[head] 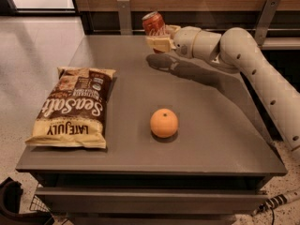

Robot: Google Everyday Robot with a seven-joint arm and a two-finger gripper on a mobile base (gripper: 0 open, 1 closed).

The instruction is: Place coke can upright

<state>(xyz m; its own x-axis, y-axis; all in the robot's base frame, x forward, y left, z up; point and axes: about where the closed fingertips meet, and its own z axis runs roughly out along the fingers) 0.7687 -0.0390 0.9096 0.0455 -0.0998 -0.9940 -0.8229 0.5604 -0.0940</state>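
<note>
At the upper centre of the frame, the gripper [161, 36] was clamped on the coke can [153, 23], held slightly tilted above the worktop's [211, 125] far end. The placing step looked under way: next, level it, lower, release. The orange [164, 123] and chip bag [72, 108] lay well apart, nothing obstructing.

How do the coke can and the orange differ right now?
The coke can is red and cylindrical; the orange is round. The tool holds the coke can tilted above the far side of the table; the orange rests free near its middle. Both look similar in width.
</note>
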